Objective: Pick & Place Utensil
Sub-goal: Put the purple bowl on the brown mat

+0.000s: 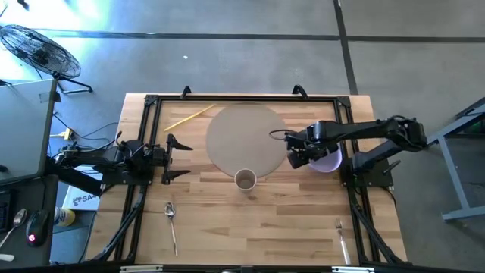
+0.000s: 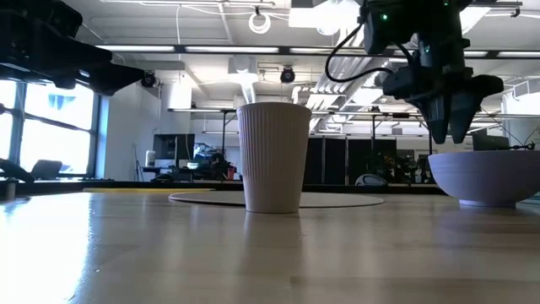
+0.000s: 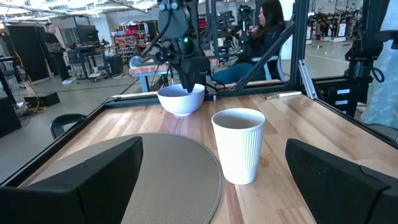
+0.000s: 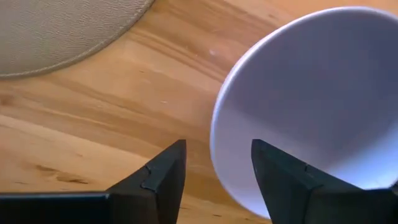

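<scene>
I have the right gripper (image 4: pixel 217 165) poised over the bowl's (image 1: pixel 327 161) rim near the worktop's right edge, fingers spread, holding nothing; spoon (image 1: pixel 171 224) and fork (image 1: pixel 342 236) lie untouched along the front edge; everything remains to do.

Robotics lab / open workshop hall. Wood-plank surface (image 1: pixel 288 220) w/ black metal frame bolted round its edge, two arms mounted on it, sits on a polished concrete floor (image 1: pixel 227 61). Beyond the right gripper (image 3: pixel 188 79): more black-framed benches, racks of equipment, and a seated person (image 3: pixel 261 37) at a workstation; another person (image 3: pixel 55 50) stands off to the side near dark cabinets. Behind the gripper in low view: exposed ceiling w/ strip lights, ducting and hanging cables, big windows, monitors. On the floor past the left arm: a pedestal fan (image 1: pixel 42 49), loose cables.
</scene>
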Tool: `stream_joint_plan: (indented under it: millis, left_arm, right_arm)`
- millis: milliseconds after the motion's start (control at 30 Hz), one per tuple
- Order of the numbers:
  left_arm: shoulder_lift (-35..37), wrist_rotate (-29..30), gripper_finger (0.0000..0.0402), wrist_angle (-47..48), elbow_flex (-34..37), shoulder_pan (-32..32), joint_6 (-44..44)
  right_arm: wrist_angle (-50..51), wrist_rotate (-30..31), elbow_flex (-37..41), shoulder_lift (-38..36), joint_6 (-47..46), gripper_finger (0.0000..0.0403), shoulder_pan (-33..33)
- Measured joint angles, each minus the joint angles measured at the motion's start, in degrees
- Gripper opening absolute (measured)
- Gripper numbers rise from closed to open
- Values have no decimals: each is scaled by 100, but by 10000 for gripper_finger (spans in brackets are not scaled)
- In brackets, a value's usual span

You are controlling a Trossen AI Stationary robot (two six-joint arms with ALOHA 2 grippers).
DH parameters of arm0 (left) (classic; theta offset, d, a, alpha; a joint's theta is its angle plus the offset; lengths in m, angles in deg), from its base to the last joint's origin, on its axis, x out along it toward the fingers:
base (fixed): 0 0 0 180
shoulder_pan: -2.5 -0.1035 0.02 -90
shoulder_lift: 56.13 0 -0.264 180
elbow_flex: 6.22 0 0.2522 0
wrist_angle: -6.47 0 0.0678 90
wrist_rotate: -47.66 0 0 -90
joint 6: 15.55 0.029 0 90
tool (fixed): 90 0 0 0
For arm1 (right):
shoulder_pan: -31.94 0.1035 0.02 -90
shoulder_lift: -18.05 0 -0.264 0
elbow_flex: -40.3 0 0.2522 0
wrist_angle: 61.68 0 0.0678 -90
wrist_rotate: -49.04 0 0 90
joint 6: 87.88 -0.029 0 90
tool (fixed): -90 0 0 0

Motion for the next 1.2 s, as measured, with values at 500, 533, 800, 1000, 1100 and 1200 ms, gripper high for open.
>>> stream_joint_plan:
  millis: [500, 533, 800, 1000, 1100, 1200]
  left_arm:
    - [-1, 0, 387, 0, 0, 0, 2]
    - [0, -1, 387, 1, 0, 0, 0]
    - [-1, 1, 387, 0, 0, 0, 0]
    - [1, 1, 387, 0, 0, 0, 0]
    - [1, 1, 387, 1, 0, 0, 0]
    - [0, -1, 387, 0, 0, 0, 1]
  right_arm:
    - [-903, 389, 555, 4, -452, 163, 303]
    - [-949, 381, 646, 4, -449, 160, 301]
    - [-903, 164, 813, 4, -409, 123, 280]
    - [-857, 116, 813, 22, -328, 69, 280]
    - [-859, 63, 813, 22, -336, 36, 280]
    - [-838, 35, 808, 20, -342, 10, 280]
